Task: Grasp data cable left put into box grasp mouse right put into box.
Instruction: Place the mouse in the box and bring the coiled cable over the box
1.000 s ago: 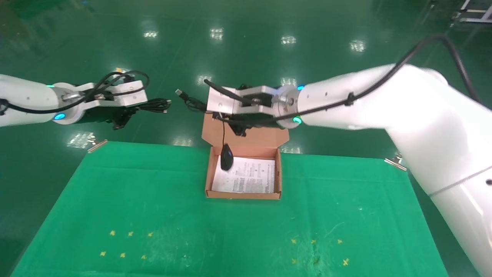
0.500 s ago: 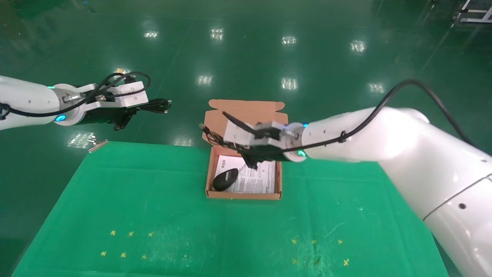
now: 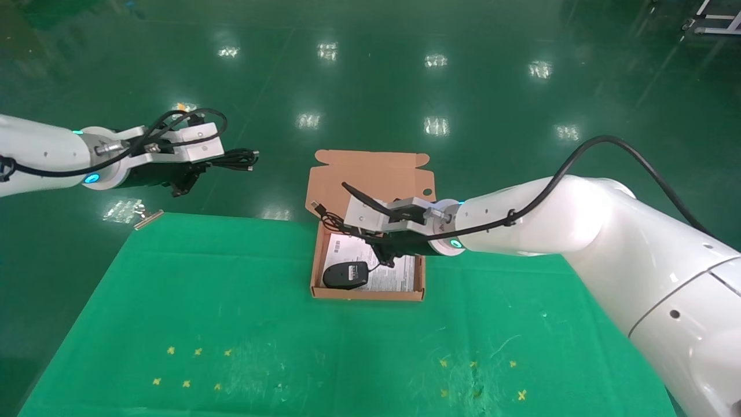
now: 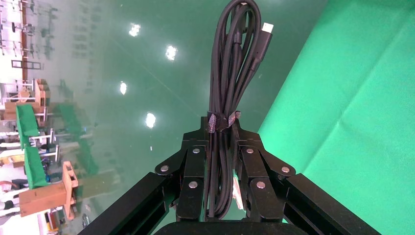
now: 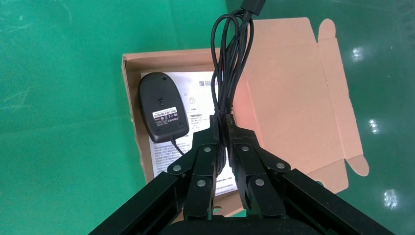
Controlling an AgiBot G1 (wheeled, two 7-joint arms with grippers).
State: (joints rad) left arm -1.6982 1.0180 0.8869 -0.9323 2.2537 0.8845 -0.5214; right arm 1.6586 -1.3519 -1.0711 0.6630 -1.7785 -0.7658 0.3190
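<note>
My right gripper [image 3: 386, 250] hangs low over the box [image 3: 421, 266], fingers pinched on the cord of the mouse [image 3: 345, 274] lying inside, so I should release gently while my left gripper [image 3: 188, 174] clamps the data cable [image 3: 234, 158] off the desk's far-left edge.

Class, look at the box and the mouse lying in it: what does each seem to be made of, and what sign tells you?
The box: matte salmon-brown cardboard, judging by its folded walls and die-cut tabbed flap. The mouse: probably moulded black plastic with a dull sheen; it lies underside up, showing a pale label.
</note>
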